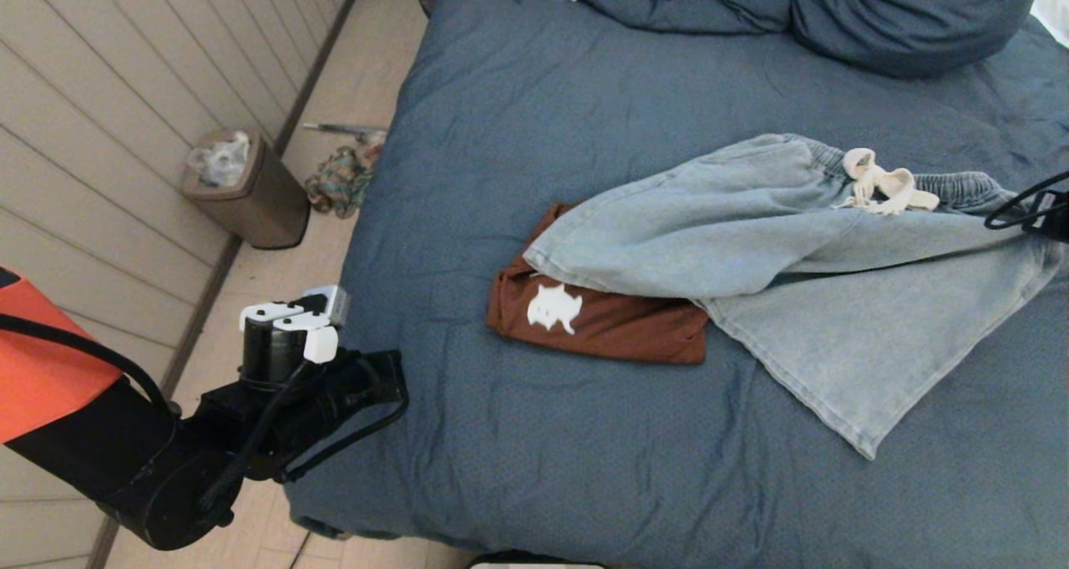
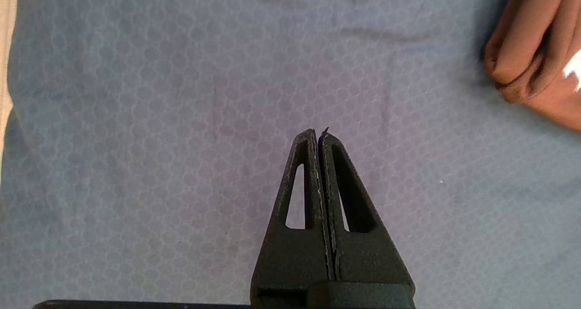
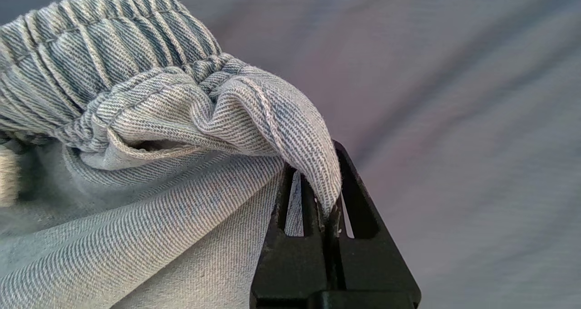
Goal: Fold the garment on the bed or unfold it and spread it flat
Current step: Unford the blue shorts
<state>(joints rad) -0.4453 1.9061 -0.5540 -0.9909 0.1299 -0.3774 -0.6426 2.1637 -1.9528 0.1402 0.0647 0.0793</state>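
Light denim shorts (image 1: 802,276) lie spread across the blue bed (image 1: 501,134), one leg overlapping a folded brown shirt (image 1: 601,322). Right gripper (image 3: 330,204) is clamped on the waistband corner; left gripper (image 2: 320,134) hangs pinched together, empty, over bare cover.

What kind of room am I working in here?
Most likely a home bedroom: a wide bed with a bunched blue duvet, clothes such as denim shorts spread on it, and a small trash bin by the panelled wall.
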